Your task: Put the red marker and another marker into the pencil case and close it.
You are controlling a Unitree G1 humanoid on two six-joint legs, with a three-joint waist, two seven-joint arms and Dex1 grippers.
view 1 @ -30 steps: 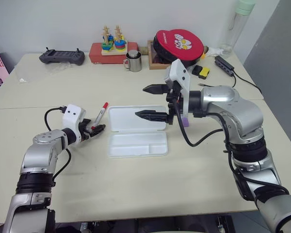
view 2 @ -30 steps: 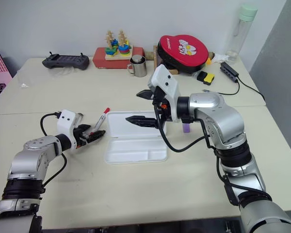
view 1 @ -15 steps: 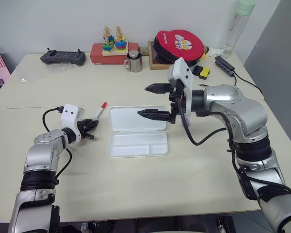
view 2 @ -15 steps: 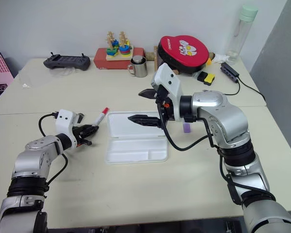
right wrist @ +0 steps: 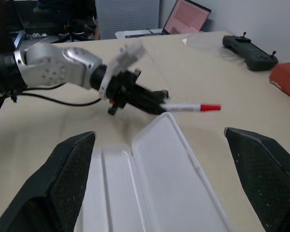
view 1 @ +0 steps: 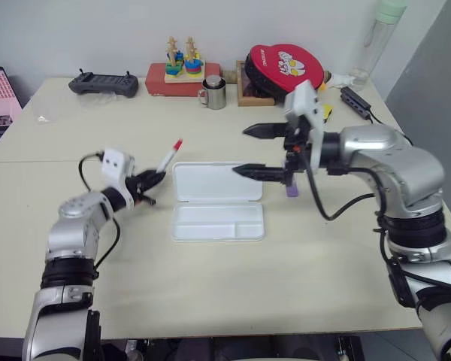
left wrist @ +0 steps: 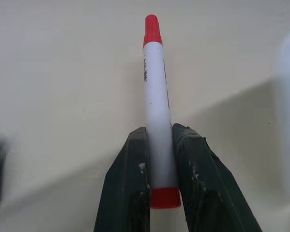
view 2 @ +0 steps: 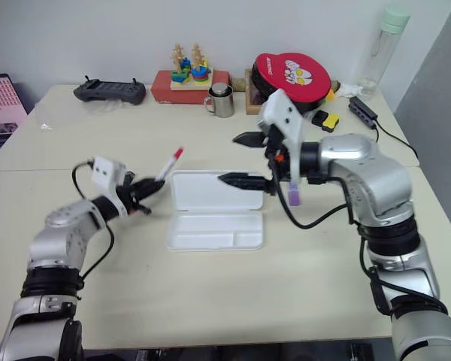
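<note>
I see the pencil case [view 1: 217,201] lying open at mid-worktop [view 1: 233,286], lid toward the far edge. Left of it, my left pincer [view 1: 152,183] holds the red marker [view 1: 168,156] above the worktop. My right pincer [view 1: 254,150] hangs above the case's right end; the other marker [view 1: 291,187] stands just right of the case.

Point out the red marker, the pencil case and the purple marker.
red marker [left wrist: 157,111], left wrist view, middle of its white barrel.
pencil case [view 1: 216,182], left eye view, inside of its open lid.
purple marker [view 2: 294,196], right eye view, its lower body.
</note>
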